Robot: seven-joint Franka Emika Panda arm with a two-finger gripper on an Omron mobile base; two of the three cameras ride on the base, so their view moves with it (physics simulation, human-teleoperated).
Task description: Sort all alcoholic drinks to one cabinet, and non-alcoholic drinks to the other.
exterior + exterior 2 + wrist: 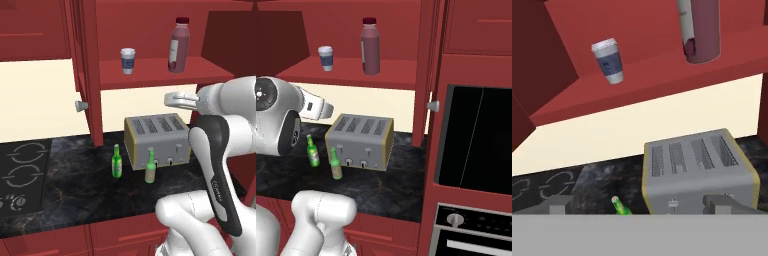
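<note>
A kitchen with dark red cabinets above a black marble counter (75,200). On the open cabinet shelf (155,72) stand the 2 non-alcoholic drinks: a white lidded cup (128,60) on the left and a wide maroon juice bottle (178,45) to its right, well apart. That half of the sorting looks done.

The 2 alcoholic drinks are not yet sorted. A bright green bottle (117,162) and a paler olive bottle (150,166) stand upright on the counter, near each other, just in front of a 4-slot toaster (156,140).

The white arm's hand (175,100) hangs above the toaster, released and holding nothing.

The toaster sits close behind the bottles and could crowd a reach. A stovetop (22,175) lies to the far left and a wall oven (476,140) to the right.
</note>
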